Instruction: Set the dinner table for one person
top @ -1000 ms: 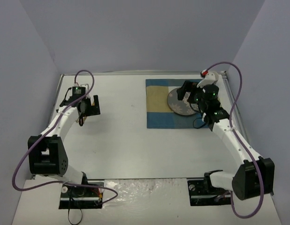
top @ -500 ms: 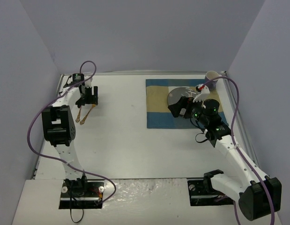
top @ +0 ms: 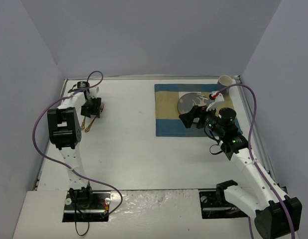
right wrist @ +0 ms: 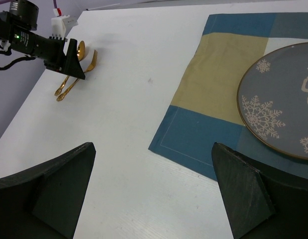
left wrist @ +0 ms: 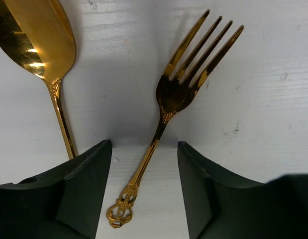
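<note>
Nearest us, the dinner table (top: 139, 159) spreads white and flat beneath both arms. We judge it rigid and smooth, nothing to grasp, only a surface to set things on. Over its right half our right gripper (right wrist: 152, 145) hangs with jaws wide and empty, near the placemat (right wrist: 218, 64) and the plate (right wrist: 283, 109) on it. Further off, our left gripper (left wrist: 144, 144) straddles the handle of the fork (left wrist: 181, 87), jaws partly apart, touching neither side, with the spoon (left wrist: 42, 35) just beside. We judge the fork light, stiff and slippery, best pinched across its slim handle. Farthest, a cup (top: 225, 80) stands at the back right corner.
</note>
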Controlling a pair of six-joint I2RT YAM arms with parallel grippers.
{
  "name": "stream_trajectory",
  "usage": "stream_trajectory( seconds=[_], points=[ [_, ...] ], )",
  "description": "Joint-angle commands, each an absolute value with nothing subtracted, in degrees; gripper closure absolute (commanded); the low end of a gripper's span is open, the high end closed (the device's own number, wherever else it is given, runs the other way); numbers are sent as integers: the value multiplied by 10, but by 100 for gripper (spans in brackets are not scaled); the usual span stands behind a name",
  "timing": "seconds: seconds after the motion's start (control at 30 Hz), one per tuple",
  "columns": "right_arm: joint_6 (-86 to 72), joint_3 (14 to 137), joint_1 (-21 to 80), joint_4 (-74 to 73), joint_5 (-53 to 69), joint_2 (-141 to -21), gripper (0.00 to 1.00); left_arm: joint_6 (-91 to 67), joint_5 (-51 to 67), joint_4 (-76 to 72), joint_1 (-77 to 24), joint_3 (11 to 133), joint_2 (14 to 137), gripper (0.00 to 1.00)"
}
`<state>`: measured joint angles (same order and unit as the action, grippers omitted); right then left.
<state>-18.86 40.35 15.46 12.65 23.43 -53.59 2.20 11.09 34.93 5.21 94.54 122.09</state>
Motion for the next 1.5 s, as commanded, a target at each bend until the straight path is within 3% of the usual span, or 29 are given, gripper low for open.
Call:
stream_trajectory(
  seconds=[0.0,0.17,0.27,0.43,0.77,1.07,1.47],
  points=[
    [-179,406,157,151,247,-522,0,34,116,358,57,966,1217,60],
    [-182,404,157,151,244,-519,0,17,138,360,51,945,1216,89],
    [-185,403,157,152,244,-513,0,6,145,352,44,922,1204,100],
    [-185,403,157,141,241,-495,0,-40,140,344,11,882,1165,100],
    [-195,429,158,78,201,-438,0,-275,30,351,-201,925,1094,100],
    [-200,444,157,13,165,-393,0,-429,-46,381,-350,1136,1205,100],
    [-192,447,156,-39,153,-362,0,-433,-47,393,-394,1313,1338,100]
  ],
)
